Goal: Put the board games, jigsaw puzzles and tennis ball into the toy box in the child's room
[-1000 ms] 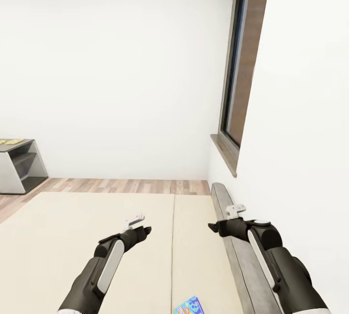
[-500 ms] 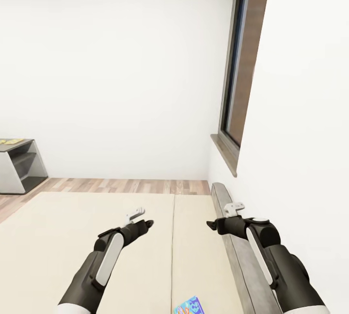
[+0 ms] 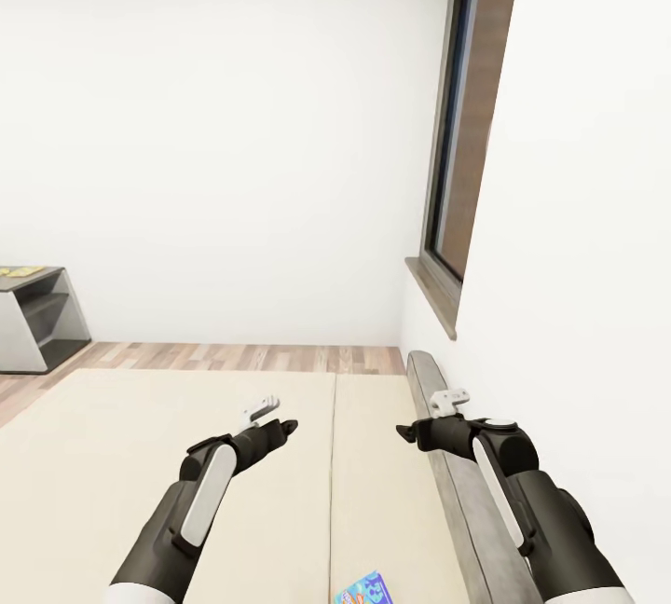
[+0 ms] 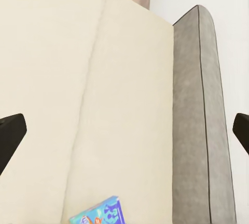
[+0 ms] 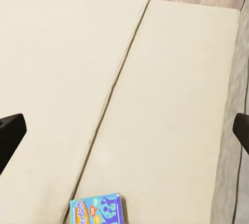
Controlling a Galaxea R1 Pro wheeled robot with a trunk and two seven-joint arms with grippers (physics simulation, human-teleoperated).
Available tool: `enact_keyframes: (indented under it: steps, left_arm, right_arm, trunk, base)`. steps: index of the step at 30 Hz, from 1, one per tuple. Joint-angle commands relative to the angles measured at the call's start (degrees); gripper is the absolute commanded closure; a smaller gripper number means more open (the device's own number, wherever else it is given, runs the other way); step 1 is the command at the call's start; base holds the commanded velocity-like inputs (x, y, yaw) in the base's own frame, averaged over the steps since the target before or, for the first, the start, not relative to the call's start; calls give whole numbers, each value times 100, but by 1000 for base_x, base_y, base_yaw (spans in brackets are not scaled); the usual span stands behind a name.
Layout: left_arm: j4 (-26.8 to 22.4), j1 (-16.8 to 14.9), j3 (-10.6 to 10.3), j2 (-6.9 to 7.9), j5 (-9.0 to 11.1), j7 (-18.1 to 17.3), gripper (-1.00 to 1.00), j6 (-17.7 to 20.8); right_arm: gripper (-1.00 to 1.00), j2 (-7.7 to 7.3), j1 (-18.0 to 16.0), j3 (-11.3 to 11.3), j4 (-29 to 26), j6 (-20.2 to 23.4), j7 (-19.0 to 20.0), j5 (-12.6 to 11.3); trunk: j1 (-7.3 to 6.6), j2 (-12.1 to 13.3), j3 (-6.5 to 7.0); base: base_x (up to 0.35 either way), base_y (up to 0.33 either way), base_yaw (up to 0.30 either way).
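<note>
blue board game [image 3: 364, 590] flat on bed [image 3: 140, 455], at 6 o'clock in head view | nearer than both hands, between arms, closer to right hand [image 3: 406, 434] than left hand [image 3: 287, 425] | long axis slightly skewed to mattress seam | both hands spread apart, empty

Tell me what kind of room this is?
Most likely a bedroom. A low wide bed with beige mattress and low grey headboard lies under both arms, a small blue illustrated game box lies on it, and a tall dark-framed window sits in a white wall above wood-plank floor.
</note>
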Motion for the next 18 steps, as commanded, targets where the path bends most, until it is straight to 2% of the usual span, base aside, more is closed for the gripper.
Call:
enact_keyframes:
  steps: [1, 15, 18]
  left_arm:
    - [-12, -5, -5, 1, 76, 54, -100, 22]
    - [-25, -6, -14, 5, 126, 55, -100, 43]
    - [-27, -5, -18, 5, 131, 52, -100, 42]
  right_arm:
    - [-100, -4, -6, 6, -8, 26, 13, 5]
    - [-100, -7, 0, 16, -35, 29, 19, 5]
    - [-100, -8, 1, 21, -38, 32, 21, 5]
  trunk:
    - [26, -53, -31]
    - [333, -615, -282]
    - [333, -615, -282]
  base:
    - [0, 0, 0]
    - [0, 0, 0]
    - [0, 0, 0]
